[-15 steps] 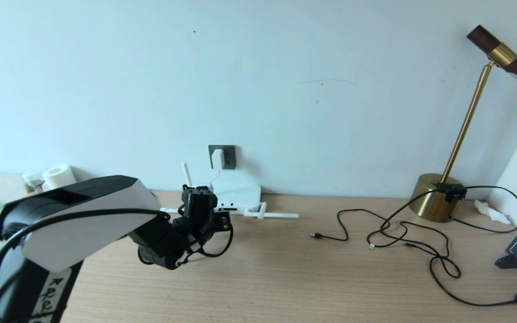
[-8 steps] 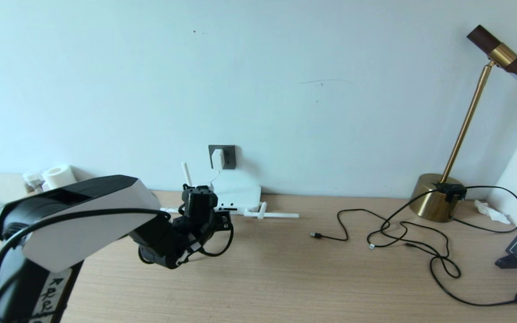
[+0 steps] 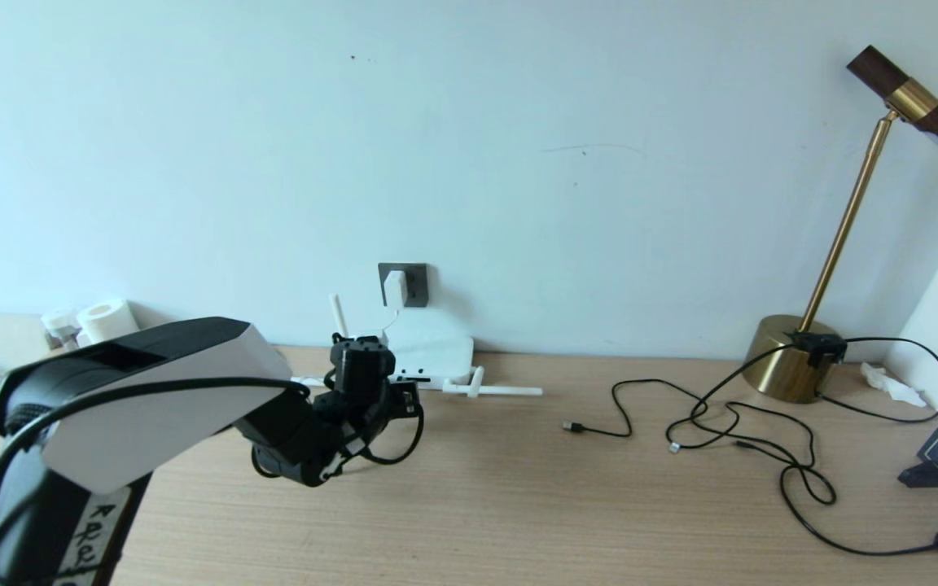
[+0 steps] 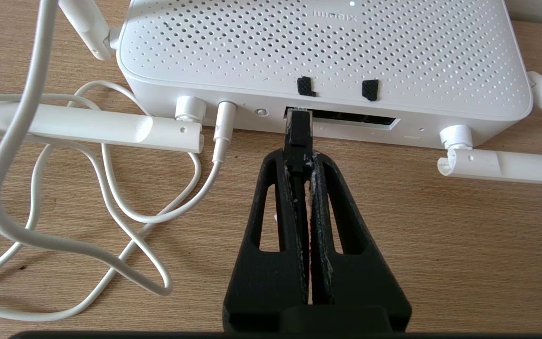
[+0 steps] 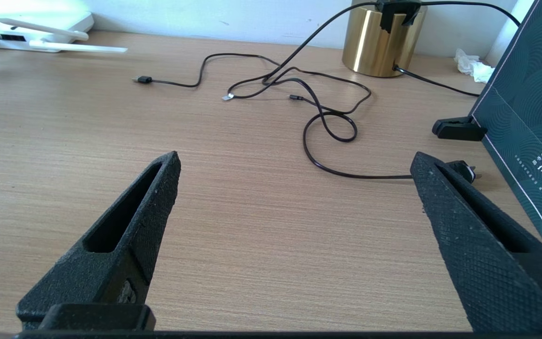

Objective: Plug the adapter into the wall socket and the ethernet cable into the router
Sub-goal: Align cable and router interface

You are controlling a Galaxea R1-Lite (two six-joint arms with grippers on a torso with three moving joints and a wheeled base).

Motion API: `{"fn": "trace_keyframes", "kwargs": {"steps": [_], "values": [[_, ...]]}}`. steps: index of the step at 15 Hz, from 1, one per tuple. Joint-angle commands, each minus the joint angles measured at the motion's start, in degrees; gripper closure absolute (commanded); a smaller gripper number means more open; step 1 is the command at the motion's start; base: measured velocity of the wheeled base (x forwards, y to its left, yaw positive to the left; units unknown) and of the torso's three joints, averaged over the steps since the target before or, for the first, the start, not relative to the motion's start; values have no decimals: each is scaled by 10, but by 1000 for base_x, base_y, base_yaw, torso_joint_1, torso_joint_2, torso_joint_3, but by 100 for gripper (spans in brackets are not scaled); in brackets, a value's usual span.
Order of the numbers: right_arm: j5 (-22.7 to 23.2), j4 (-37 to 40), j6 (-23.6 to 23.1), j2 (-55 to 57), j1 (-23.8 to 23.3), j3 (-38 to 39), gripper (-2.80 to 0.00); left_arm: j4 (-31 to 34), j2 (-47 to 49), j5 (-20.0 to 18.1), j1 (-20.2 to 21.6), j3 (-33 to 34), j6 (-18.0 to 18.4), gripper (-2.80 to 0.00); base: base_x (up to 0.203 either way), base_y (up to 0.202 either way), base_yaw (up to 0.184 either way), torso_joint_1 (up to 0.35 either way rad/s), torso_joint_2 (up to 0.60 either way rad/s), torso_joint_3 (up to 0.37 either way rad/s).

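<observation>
Wooden surface (image 3: 518, 505) below; left gripper (image 4: 305, 160) clenched on ethernet cable (image 4: 298, 129) at router (image 4: 327, 52) port; right gripper (image 5: 294, 162) spread wide, idle.

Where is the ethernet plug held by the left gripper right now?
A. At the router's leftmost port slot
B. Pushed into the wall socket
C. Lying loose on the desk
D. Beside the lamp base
A: the left gripper is shut on the ethernet cable, whose plug tip meets the left end of the router port row.

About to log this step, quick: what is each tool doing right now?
Left tool: shut on the ethernet cable, its plug at the router port.
Right tool: open, empty.
</observation>
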Motion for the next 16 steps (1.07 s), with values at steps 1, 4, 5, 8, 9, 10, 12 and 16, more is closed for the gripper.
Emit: {"fn": "trace_keyframes", "kwargs": {"steps": [1,4,5,8,9,10,12,16], "values": [[0,0,0,1,0,0,-280,1,2,1,1,-4,-1,0,0,0,0,0,0,0],[0,0,0,1,0,0,-280,1,6,1,2,-11,-1,0,0,0,0,0,0,0],[0,0,0,1,0,0,-280,1,8,1,2,-11,-1,0,0,0,0,0,0,0],[0,0,0,1,0,0,-280,3,11,1,2,-16,-1,0,0,0,0,0,0,0],[0,0,0,1,0,0,-280,3,12,2,2,-18,-1,0,0,0,0,0,0,0],[0,0,0,1,0,0,-280,6,12,2,2,-19,-1,0,0,0,0,0,0,0],[0,0,0,1,0,0,-280,8,15,2,2,-23,-1,0,0,0,0,0,0,0],[0,0,0,1,0,0,-280,8,20,2,3,-29,-1,0,0,0,0,0,0,0]]}}
